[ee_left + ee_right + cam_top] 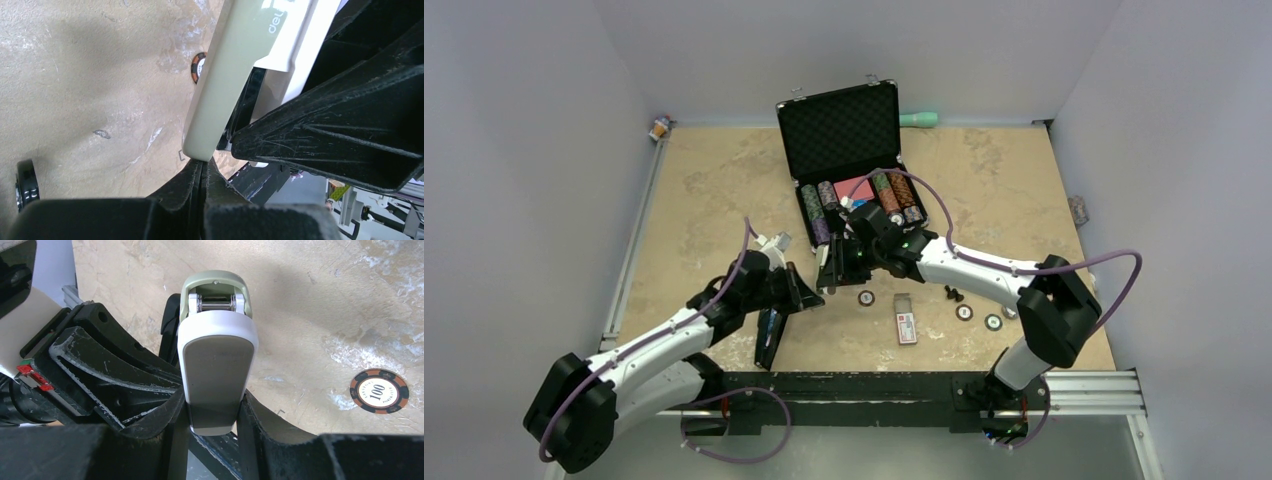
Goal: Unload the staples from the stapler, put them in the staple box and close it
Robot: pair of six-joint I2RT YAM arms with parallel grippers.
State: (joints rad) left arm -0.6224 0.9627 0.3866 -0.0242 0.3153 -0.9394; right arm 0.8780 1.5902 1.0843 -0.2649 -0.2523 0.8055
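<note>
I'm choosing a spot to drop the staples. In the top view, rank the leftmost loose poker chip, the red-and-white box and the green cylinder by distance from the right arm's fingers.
From the right fingers:
1. Leftmost loose chip, just right of them.
2. Red-and-white box, farther right, nearer the bases.
3. Green cylinder, at the back wall behind the case.

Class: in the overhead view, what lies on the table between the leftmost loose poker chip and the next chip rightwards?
A small red-and-white box, shown in the top external view.
</note>
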